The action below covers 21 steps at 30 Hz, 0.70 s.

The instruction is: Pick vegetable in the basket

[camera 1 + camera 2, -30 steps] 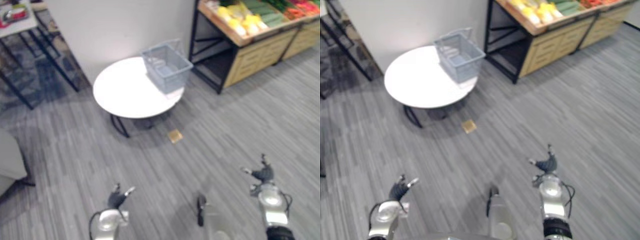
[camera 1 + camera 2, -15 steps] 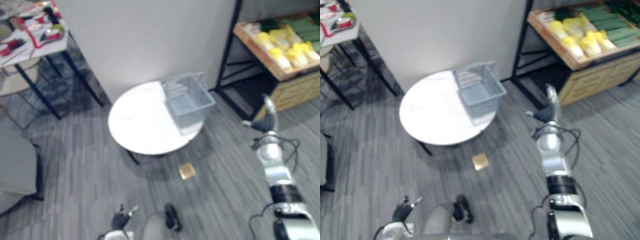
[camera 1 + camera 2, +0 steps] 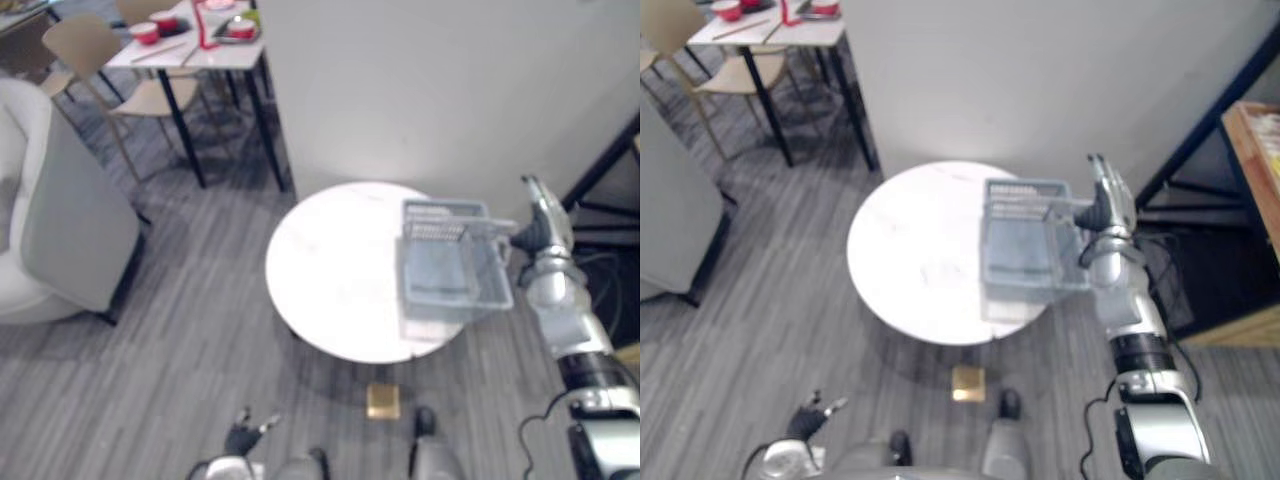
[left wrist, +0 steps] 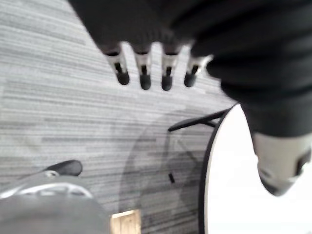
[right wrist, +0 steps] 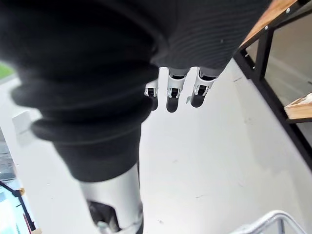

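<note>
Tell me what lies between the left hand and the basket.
In the left eye view, grey floor, then bare white tabletop, separates the left hand from the basket.

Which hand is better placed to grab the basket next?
Right. The right hand is up beside the basket on the table, fingers straight; the left hand hangs low, well short of the table's near edge.

Straight-fingered right hand (image 5: 174, 92) before white wall (image 5: 219, 146); basket rim (image 5: 267, 217) close

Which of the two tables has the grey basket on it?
The round white table, beside the right hand; the basket sits at its edge. The square table carries red dishes.
</note>
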Tool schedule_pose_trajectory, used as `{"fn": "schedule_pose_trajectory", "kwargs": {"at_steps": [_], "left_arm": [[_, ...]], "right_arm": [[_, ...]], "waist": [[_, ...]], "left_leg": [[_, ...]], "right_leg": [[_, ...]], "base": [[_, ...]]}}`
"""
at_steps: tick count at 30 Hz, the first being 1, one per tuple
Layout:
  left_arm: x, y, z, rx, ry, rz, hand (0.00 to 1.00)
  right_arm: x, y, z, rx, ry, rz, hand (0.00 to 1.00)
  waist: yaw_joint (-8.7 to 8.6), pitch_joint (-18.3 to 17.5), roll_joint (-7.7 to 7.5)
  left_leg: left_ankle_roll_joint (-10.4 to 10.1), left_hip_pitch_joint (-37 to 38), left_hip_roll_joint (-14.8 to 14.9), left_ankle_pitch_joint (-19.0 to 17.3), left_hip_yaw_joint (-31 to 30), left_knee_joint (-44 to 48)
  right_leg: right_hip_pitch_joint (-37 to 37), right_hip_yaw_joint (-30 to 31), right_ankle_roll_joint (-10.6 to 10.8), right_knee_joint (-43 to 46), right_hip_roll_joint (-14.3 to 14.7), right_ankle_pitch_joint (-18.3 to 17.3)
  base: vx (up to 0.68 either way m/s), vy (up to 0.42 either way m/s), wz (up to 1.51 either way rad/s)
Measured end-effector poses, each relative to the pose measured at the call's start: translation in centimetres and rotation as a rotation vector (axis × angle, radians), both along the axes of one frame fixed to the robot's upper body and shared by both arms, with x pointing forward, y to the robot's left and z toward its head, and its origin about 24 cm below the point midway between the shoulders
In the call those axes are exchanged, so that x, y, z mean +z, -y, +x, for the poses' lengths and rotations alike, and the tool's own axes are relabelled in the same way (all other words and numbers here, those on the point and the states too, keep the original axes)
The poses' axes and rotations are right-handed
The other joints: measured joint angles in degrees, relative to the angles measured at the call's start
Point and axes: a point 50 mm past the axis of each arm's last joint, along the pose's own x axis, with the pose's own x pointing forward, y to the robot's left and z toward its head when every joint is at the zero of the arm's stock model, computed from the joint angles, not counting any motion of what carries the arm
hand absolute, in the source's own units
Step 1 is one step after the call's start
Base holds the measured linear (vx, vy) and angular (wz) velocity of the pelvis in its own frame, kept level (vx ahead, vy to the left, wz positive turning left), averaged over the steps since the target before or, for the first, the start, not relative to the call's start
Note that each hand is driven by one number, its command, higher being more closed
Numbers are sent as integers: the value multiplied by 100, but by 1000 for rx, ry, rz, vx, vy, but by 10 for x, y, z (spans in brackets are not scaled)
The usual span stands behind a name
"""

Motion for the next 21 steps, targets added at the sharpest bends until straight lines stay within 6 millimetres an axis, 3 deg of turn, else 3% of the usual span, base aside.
{"fn": "schedule_pose_trajectory", "kwargs": {"at_steps": [2, 3, 5, 11, 14, 17, 18, 21], "left_arm": [[-2, 8, -4, -4, 1, -17, 0], [-3, 11, -4, -2, 1, -25, 0], [-1, 12, 3, -7, 21, -25, 0], [5, 14, 19, -23, 77, -20, 0], [8, 16, 28, -32, 104, -17, 0], [11, 17, 36, -41, 124, -12, 0], [12, 17, 39, -47, 132, -9, 0], [14, 17, 42, -34, 157, -19, 0]], "right_arm": [[8, 2, 3, -3, 17, -19, 0], [11, 2, 6, -4, 19, -27, 0], [12, 4, 13, -13, -7, -46, 0], [46, -13, 40, 39, 10, -119, 0], [73, -25, 55, 63, 38, -154, 0], [79, -31, 60, 81, 33, -188, 0], [77, -33, 62, 88, 21, -203, 100], [90, -35, 66, 82, 42, -211, 100]], "waist": [[62, 26, 286], [8, 94, 378], [-7, 168, 541], [13, 534, 597], [57, 792, 724], [177, 976, 784], [161, 1029, 803], [152, 1160, 818]], "left_leg": [[-186, -33, 390, -8, 122, -64], [-287, -83, 549, 46, 120, -152], [-381, -72, 664, 157, 119, -356], [-438, -311, 649, 381, 17, -661], [-410, -599, 552, 456, -129, -660], [-391, -734, 517, 489, -183, -660], [-382, -813, 505, 516, -272, -662], [-378, -974, 480, 581, -416, -674]], "right_leg": [[16, -78, -165, -373, 392, 110], [-8, -149, -228, -480, 556, 160], [-15, -193, -283, -594, 727, 199], [-67, -359, -378, -1183, 770, 514], [-160, -468, -354, -1389, 696, 676], [-252, -505, -354, -1418, 658, 725], [-279, -591, -353, -1418, 635, 726], [-362, -674, -357, -1420, 580, 776]], "base": [[260, -311, -24], [155, -225, -20], [117, -168, -9], [27, -24, 11], [-26, 0, 24], [-32, -4, 13], [-26, -5, 25], [-23, 13, 23]]}}
